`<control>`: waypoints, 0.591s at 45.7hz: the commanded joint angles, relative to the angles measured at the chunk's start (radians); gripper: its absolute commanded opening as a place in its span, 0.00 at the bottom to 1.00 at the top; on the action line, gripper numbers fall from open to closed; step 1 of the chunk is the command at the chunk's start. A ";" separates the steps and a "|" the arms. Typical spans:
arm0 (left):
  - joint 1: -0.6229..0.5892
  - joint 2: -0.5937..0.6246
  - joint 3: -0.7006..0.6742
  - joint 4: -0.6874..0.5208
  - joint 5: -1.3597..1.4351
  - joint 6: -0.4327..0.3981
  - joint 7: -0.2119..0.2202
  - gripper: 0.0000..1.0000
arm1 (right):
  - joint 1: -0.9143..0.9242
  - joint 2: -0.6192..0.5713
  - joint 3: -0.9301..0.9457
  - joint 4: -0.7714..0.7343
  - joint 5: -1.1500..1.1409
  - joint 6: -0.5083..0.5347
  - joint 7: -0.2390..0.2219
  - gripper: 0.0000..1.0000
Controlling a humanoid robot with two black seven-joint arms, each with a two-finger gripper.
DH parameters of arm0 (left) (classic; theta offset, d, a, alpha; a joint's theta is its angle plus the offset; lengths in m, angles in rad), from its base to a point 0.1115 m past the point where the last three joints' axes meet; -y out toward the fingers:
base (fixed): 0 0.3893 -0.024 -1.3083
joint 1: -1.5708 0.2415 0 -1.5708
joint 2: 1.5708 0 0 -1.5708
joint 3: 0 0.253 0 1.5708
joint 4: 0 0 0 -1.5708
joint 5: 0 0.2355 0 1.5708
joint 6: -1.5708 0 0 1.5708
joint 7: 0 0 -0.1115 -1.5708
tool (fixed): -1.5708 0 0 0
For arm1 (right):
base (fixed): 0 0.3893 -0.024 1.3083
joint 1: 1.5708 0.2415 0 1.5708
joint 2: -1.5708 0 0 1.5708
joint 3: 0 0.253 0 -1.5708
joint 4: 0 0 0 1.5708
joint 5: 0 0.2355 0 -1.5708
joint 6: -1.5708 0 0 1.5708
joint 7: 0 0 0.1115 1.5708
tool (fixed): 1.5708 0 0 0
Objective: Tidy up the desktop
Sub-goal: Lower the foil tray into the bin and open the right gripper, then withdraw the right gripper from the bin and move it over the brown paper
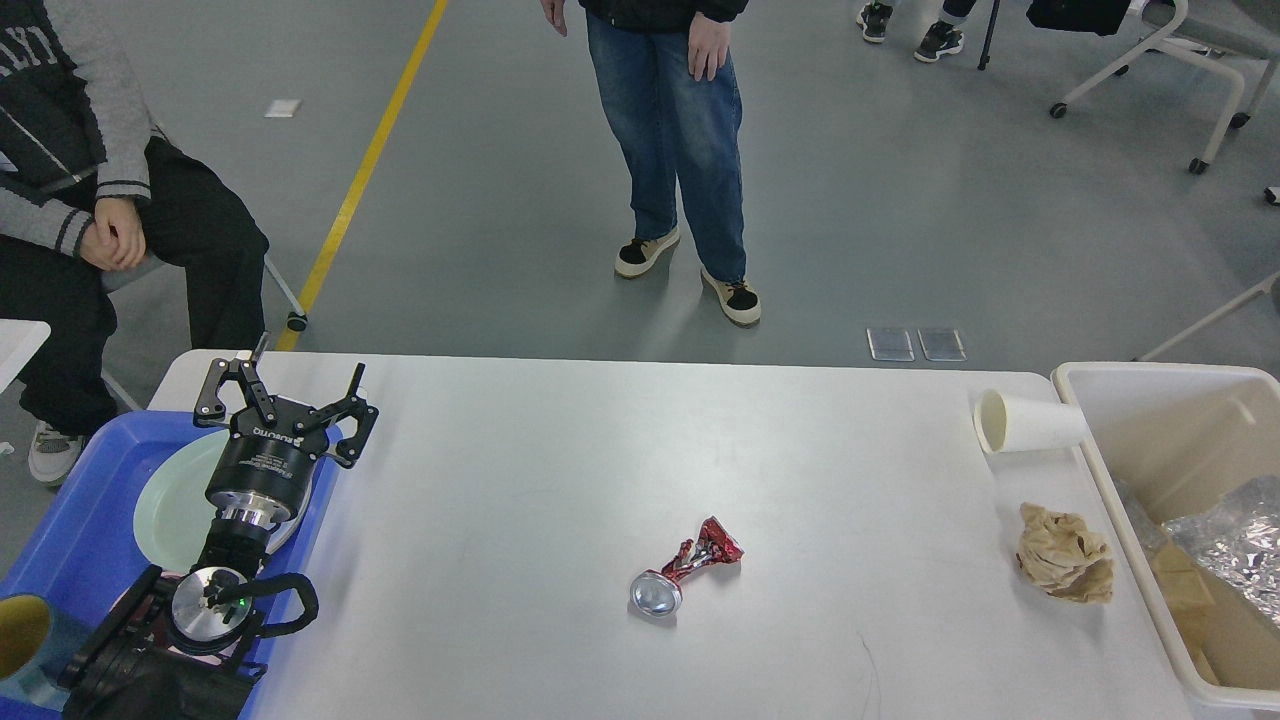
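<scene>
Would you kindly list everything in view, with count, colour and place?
desktop: one, white-grey, centre
crushed can: one, red and silver, mid-desktop
paper cup: one, white, on its side, far right
crumpled paper: one, tan, right
bin: one, cream, right edge, holding foil
tray: one, blue, left, holding pale green plate
people: three, beyond the desktop
left end effector: one, black, open, above the tray

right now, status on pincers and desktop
Left pincer open, empty, over blue tray. Right pincer out of view. Desktop holds crushed can, paper cup, brown wad.
</scene>
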 commanded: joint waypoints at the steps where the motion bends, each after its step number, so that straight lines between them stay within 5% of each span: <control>1: -0.001 0.000 0.000 0.000 0.000 0.000 -0.001 0.96 | -0.003 0.037 -0.005 -0.021 0.000 -0.012 0.000 0.00; 21: 0.001 0.000 0.000 0.000 0.000 0.000 -0.001 0.96 | -0.029 0.115 -0.013 -0.061 -0.009 -0.032 0.001 0.00; 27: -0.001 0.000 0.000 0.000 0.000 0.000 -0.001 0.96 | -0.028 0.115 -0.013 -0.063 -0.009 -0.113 0.001 0.73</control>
